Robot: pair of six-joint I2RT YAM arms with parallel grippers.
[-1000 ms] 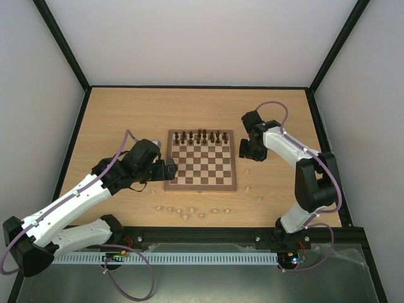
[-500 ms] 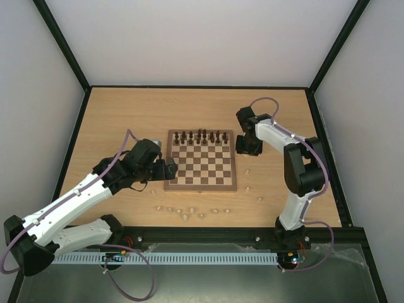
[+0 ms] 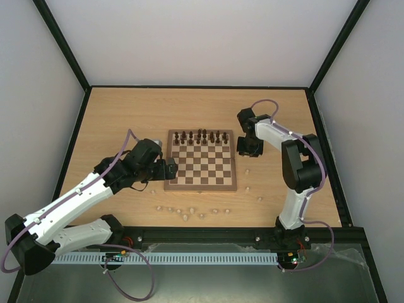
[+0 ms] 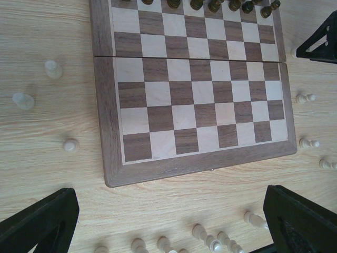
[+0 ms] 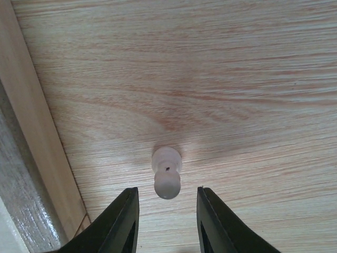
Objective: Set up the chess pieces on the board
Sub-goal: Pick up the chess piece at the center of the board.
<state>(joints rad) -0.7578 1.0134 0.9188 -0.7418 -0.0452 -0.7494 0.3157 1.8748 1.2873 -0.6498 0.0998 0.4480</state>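
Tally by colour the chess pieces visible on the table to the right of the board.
Pale pieces: 4, one at the right hand's fingertips
Dark pieces: 0; those in view stand on the board
Total: 4

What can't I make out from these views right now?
Top external: fingertips of the right gripper hidden under its own wrist; dark chess pieces too small to identify.
Left wrist: their row cut off by the top edge.
Right wrist: pale piece, kind unclear from this angle.
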